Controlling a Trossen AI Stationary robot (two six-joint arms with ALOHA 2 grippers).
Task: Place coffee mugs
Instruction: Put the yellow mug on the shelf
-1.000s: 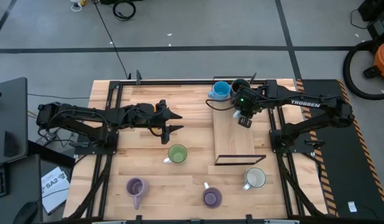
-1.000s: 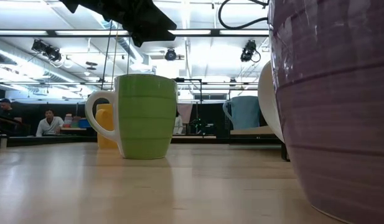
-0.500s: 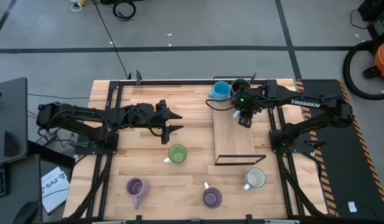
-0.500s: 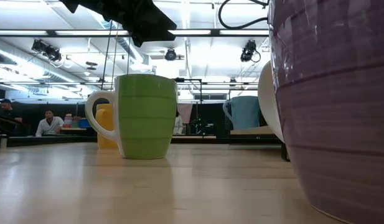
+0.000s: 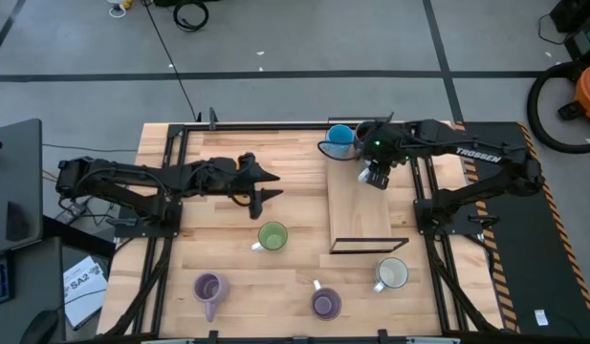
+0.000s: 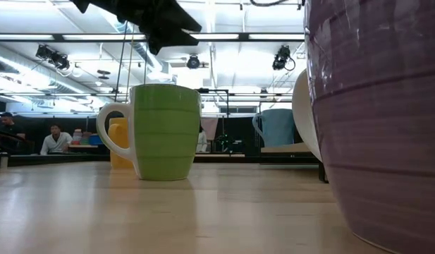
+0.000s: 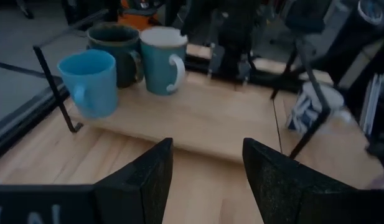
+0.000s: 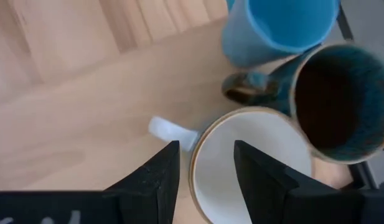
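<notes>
On the wooden board (image 5: 360,215), at its far end, stand a blue mug (image 5: 339,138), a dark mug (image 7: 114,43) and a teal mug with a white inside (image 8: 254,165). My right gripper (image 8: 207,149) hangs open over the teal mug, with its fingers on either side of the rim wall by the white handle (image 8: 173,134); I see no touch. My left gripper (image 5: 273,186) hovers open above the table, left of the board. A green mug (image 5: 273,236), two purple mugs (image 5: 209,287) (image 5: 325,304) and a white mug (image 5: 392,274) stand upright on the table. An orange-yellow mug (image 6: 118,144) shows behind the green one.
A black wire frame (image 5: 369,246) edges the board's near and far ends. The board's middle and near part are bare wood. Black rails run along the table's edges (image 5: 170,205). In the low view, people sit in the room beyond the table (image 6: 55,139).
My right gripper has risen a little and drifted toward the table's far edge, still over the far end of the board. The mugs have stayed where they were.
</notes>
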